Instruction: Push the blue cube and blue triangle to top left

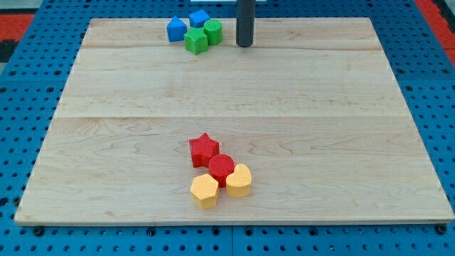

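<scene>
Two blue blocks sit near the view's top, left of centre: one blue block [176, 29] at the left of the cluster, and another blue block [198, 18] above and to its right. The left one is the triangle and the other the cube. A green star-like block [195, 40] and a green round block [212, 30] touch them. My tip [244, 45] stands just right of the green round block, a small gap apart, touching no block.
A red star [204, 149], a red round block [221, 168], a yellow hexagon-like block [205, 190] and a yellow heart-like block [239, 180] cluster near the view's bottom centre. The wooden board [355, 142] lies on a blue pegboard [21, 71].
</scene>
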You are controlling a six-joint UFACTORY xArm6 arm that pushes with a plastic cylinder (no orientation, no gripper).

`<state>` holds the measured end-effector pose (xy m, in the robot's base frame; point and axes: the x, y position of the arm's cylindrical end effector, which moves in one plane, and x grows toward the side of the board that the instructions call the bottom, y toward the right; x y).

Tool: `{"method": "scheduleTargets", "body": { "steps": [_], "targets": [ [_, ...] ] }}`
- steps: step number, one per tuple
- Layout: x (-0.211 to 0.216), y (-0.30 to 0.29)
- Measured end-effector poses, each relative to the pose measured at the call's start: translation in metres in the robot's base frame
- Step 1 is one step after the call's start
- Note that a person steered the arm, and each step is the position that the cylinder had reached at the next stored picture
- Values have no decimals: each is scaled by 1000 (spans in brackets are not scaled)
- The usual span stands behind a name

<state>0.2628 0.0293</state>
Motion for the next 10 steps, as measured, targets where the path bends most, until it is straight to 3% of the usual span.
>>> {"method": "scheduleTargets", "body": {
  "steps": [3,4,5,6,8,10],
  "targets": [
    [0,0],
    [0,30],
    [-21,36],
    [-71,16],
    [-69,-73],
    [-64,-82]
  ]
}}
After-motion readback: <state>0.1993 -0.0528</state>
